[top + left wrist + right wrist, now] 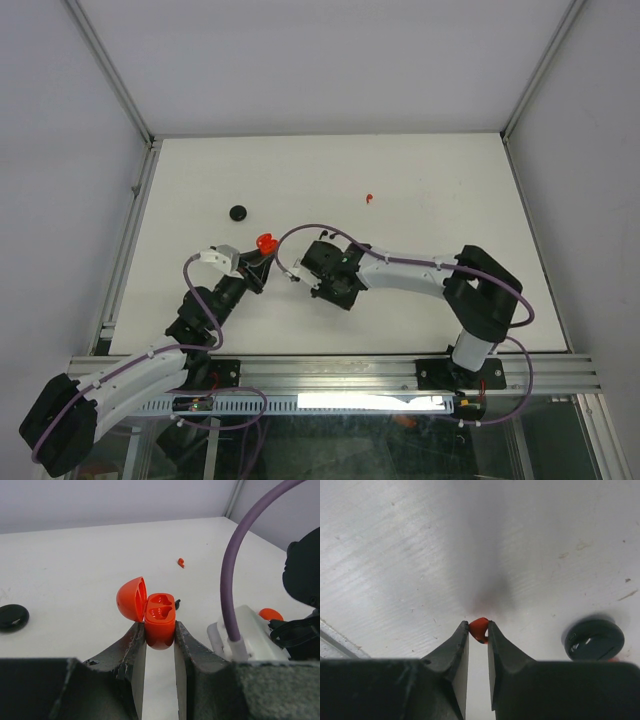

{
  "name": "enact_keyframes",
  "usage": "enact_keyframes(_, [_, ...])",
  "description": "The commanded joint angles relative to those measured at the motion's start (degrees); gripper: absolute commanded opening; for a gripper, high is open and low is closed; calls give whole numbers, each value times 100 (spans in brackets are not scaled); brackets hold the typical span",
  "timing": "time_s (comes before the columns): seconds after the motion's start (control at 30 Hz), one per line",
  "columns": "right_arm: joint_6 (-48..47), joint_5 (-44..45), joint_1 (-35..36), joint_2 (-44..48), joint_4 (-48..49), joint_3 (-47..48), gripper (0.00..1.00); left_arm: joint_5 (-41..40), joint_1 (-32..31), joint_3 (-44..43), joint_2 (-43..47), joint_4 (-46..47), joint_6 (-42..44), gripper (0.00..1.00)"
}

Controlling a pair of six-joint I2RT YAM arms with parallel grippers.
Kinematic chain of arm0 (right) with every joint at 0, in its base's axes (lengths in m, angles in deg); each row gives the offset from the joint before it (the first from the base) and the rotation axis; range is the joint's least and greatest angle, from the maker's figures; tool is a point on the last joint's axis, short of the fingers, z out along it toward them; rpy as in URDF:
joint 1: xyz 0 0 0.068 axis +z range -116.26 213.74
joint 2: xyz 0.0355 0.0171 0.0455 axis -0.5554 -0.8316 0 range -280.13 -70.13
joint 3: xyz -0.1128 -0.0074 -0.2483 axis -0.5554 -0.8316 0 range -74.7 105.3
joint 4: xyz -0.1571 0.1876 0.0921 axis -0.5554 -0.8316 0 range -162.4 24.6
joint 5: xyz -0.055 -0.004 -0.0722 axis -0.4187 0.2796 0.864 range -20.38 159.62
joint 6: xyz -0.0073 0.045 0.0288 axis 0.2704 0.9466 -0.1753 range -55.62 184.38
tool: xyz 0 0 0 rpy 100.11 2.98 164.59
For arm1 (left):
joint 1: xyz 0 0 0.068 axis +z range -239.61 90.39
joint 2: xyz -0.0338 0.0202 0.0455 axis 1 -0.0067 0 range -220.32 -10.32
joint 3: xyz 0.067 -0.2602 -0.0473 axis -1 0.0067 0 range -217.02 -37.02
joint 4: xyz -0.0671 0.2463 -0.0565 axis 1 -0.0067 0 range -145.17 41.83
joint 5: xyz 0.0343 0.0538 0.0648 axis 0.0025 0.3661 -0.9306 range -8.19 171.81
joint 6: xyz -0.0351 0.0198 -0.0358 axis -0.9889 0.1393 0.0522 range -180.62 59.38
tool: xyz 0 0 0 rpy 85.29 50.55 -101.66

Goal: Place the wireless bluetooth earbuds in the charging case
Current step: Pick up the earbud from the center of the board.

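My left gripper [160, 626] is shut on the red charging case [160, 614], which stands upright with its lid hinged open to the left and both sockets empty. From above, the case [266, 243] sits left of the table's middle. My right gripper [478, 625] is shut on a tiny red earbud [479, 630] right at the tabletop. A second red earbud [181, 562] lies farther back on the table [369, 198]. One small black earbud [177, 601] peeks from behind the case.
A round black disc [239, 212] lies left of the case. Another black disc [594, 639] sits just right of my right fingers. A red disc [270, 614] shows past the right arm's cable. The right wrist [338, 272] hangs close to the case.
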State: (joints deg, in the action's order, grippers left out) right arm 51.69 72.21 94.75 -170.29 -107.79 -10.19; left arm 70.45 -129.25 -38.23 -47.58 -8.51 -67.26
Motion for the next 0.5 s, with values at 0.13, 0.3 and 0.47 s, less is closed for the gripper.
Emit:
enact_keyframes(0.13, [1009,99,-54,1239,827,-176,13,764,50,323,-10,942,117,0])
enact_keyframes(0.3, [1797,319,-79,1886,1249,-252,13,1158,44,318,-121,1359,148,0])
enact_keyframes(0.47, [2523,517,-76,2576,1645,-319,12,1523,46,302,-242,1825,262,0])
